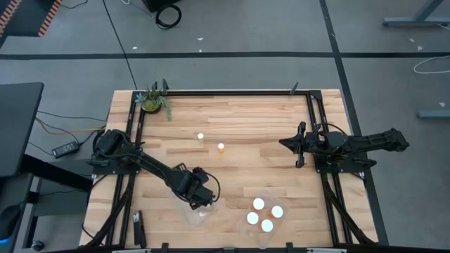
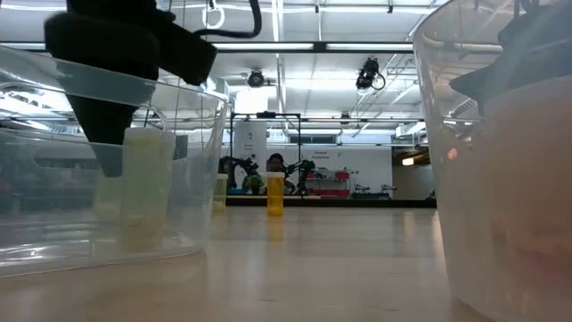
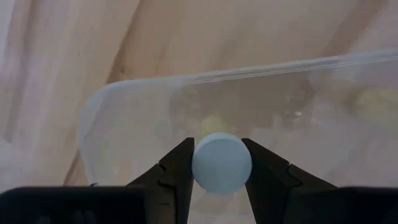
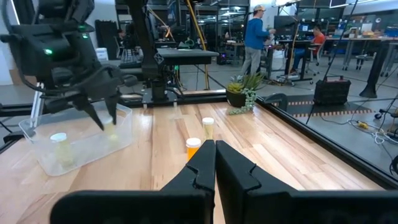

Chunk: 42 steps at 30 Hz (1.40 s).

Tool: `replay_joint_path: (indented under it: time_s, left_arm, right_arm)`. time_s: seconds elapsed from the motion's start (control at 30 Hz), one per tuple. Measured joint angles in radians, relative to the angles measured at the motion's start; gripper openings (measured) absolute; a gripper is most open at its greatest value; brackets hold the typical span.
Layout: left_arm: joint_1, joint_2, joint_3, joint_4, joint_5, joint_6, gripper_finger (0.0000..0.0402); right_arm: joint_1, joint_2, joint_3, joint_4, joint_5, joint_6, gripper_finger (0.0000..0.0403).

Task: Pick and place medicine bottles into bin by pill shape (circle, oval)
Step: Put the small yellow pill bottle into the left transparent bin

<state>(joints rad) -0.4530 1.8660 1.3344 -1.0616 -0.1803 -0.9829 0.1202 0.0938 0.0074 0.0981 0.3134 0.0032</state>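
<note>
My left gripper [image 3: 221,186] is shut on a small bottle with a round white cap [image 3: 221,163], inside the left clear tub [image 1: 197,215]. The low view shows the bottle [image 2: 147,183] upright under the dark gripper [image 2: 112,134]. Another white-capped bottle [image 4: 58,138] stands in the same tub. Two bottles [image 1: 200,137] [image 1: 221,147] stand upright on the wood at mid-table. The right clear tub [image 1: 261,235] holds several white-capped bottles. My right gripper [image 1: 297,145] is shut and empty, clear of the table at its right side. My left gripper pinches the bottle between its two fingers, at opposite sides of the white cap [image 3: 199,163]. The fingers [image 3: 177,171] come from above, pointing down. The bottle hangs upright inside the tub's walls; I cannot tell whether its foot stands on the tub's floor.
A green potted plant [image 1: 153,100] stands at the far left corner. A black frame [image 1: 232,92] runs along the table's far and side edges. Bare wood lies between the two loose bottles and the tubs. People show in the room beyond the table [image 4: 255,37].
</note>
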Motion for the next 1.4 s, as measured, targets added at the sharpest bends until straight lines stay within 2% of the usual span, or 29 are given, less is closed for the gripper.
replay_joint_path:
  time_s: [0.27, 0.6, 1.03, 1.4]
  left_arm:
    - [0.039, 0.002, -0.054, 0.026, 0.017, 0.010, 0.0139]
    - [0.047, -0.009, -0.052, 0.035, 0.047, 0.006, 0.0123]
    - [0.049, -0.009, -0.052, 0.012, 0.046, -0.020, 0.0201]
    - [0.049, -0.009, -0.029, -0.013, 0.046, -0.023, 0.0224]
  right_arm:
    - [0.000, 0.000, 0.000, 0.000, 0.000, 0.000, 0.0019]
    - [0.000, 0.000, 0.000, 0.000, 0.000, 0.000, 0.0019]
    - [0.000, 0.000, 0.000, 0.000, 0.000, 0.000, 0.0019]
    - [0.000, 0.000, 0.000, 0.000, 0.000, 0.000, 0.0019]
